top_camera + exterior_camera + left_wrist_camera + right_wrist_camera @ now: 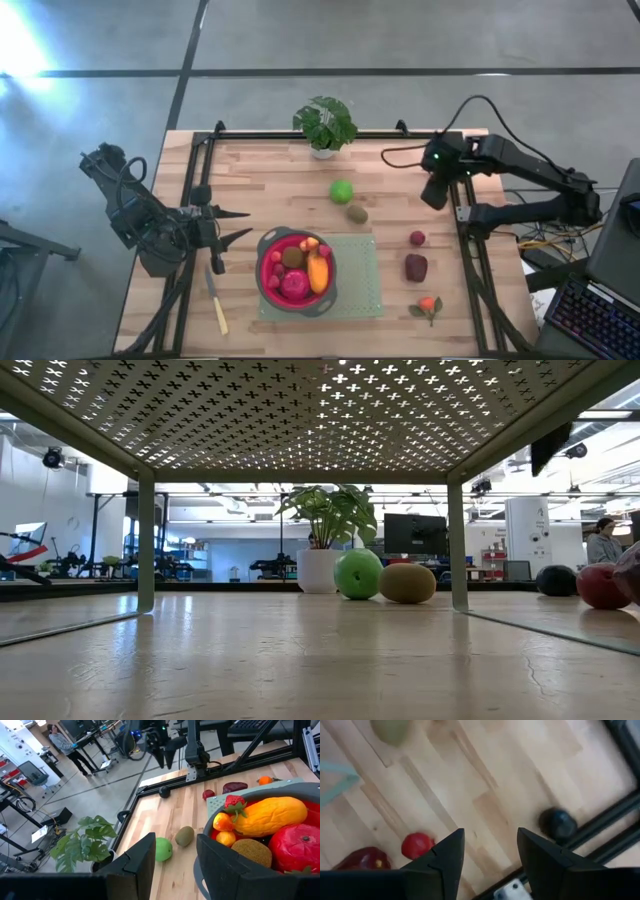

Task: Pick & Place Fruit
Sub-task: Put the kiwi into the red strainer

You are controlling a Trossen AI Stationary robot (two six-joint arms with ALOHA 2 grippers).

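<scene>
The right hand [434,192] is hanging above the far right part of the counter [250,175], fingers parted and holding nothing, with the small red fruit [417,845] and the dark-red lump [362,859] showing below it in its wrist view. The left hand [240,225] is waiting at the left side, just beside the red bowl [268,285], its fingers also apart and empty.

The bowl is already carrying the red apple [294,286], the orange elongated piece [318,270], a brown kiwi [292,257] and a few tiny pieces. Six more are lying loose on the counter: the green ball [342,191] and a second kiwi [357,214] close together in the middle, then the small red fruit, the lump and a near-black round one at the right, plus a little orange one [428,304] near the front.

The risk, as I read it: these round pieces are likely rolling at the slightest nudge, so a finger landing off-centre could be sending the small red fruit toward the black frame rail [470,250] running close by on the right. The ball and the kiwi are sitting so near each other that reaching for one may knock the other.

Open room is lying across the middle and the far-left wood; the potted plant [325,124] is crowding the far edge, and a knife [216,302] is lying at the front left.
</scene>
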